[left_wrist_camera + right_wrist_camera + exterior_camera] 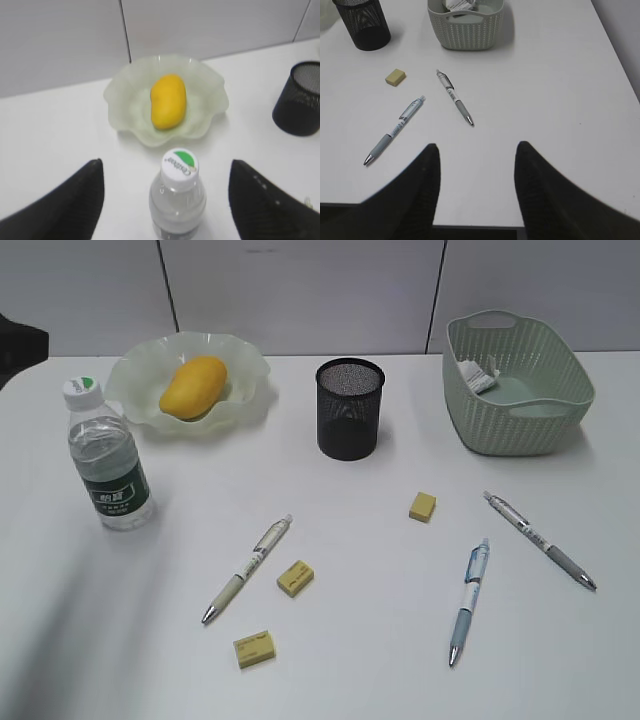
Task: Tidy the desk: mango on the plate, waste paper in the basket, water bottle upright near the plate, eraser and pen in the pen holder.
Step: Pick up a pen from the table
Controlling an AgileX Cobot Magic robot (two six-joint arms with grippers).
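Note:
The mango (193, 387) lies on the ruffled plate (251, 366). Left of the plate, the water bottle (108, 465) stands upright. My left gripper (166, 162) is open and back from the bottle (177, 200), with nothing between its fingers. Crumpled waste paper (478, 375) rests inside the basket (500, 432). The black pen holder (350, 408) stands mid-desk. Three yellow erasers (422, 506) (295, 578) (254, 648) and three pens (247, 568) (469, 600) (540, 538) lie loose on the desk. My right gripper (476, 146) is open over the desk's near edge, holding nothing.
A grey panelled wall runs along the back of the desk (340, 680). In the exterior view a dark part of the left arm (20, 345) shows at the far left edge. The desk's right edge (620, 65) shows in the right wrist view.

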